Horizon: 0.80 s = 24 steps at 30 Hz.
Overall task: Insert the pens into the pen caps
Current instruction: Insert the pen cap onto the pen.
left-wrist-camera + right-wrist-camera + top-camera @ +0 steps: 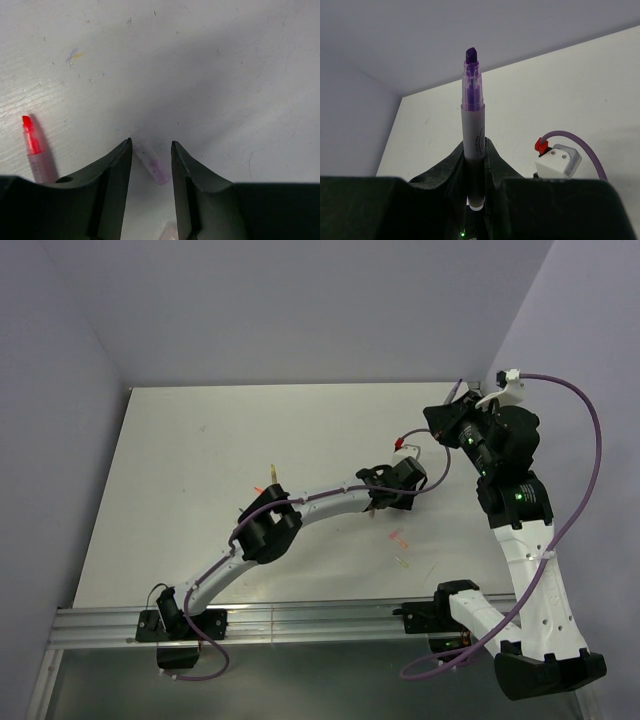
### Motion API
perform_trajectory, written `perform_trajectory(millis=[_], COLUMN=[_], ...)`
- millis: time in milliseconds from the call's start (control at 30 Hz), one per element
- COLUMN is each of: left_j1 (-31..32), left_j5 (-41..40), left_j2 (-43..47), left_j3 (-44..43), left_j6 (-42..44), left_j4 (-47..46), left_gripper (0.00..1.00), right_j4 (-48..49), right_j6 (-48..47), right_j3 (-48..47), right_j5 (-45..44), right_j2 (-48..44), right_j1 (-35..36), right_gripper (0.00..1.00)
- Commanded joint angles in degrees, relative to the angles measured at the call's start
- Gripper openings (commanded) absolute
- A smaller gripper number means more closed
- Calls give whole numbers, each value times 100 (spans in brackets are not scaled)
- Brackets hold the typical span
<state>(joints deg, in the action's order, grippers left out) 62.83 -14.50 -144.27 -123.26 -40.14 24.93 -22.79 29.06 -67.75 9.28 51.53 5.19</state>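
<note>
My left gripper [151,144] is open and low over the table, with its jaws on either side of a pale purple translucent pen cap [154,163] that lies flat and touches neither finger. An uncapped red-tipped pen [36,152] lies to its left. My right gripper [475,145] is shut on a grey-bodied purple pen [472,107], held upright with its bare purple tip up, above the table's far right [440,420]. In the top view the left gripper [384,504] hides the purple cap.
A pink cap [398,537] and a yellow-green cap [401,562] lie just in front of the left gripper. A yellow pen [272,472] and a small red piece [260,488] lie left of centre. Walls close in the table at the left, back and right.
</note>
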Motion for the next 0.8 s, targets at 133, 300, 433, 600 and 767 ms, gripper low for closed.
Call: perform_trajectory(millis=[133, 300, 433, 600, 767], left_j1=[63, 63, 63, 63, 63], left_j5=[-123, -193, -272, -395, -615], left_j2=[-111, -32, 30, 74, 232], left_j3=[-41, 250, 461, 496, 514], left_j6=[-11, 15, 59, 173, 375], left_j4=[267, 285, 293, 311, 311], left_gripper=[39, 32, 26, 13, 0], right_j4=[196, 196, 204, 213, 213], right_j6=[-41, -41, -41, -32, -32], right_j3=[42, 69, 77, 104, 95], right_j5=[30, 30, 39, 57, 48], right_j2=[-161, -178, -187, -170, -161], right_j1=[-80, -106, -115, -115, -124], right_gripper=[0, 0, 0, 0, 0])
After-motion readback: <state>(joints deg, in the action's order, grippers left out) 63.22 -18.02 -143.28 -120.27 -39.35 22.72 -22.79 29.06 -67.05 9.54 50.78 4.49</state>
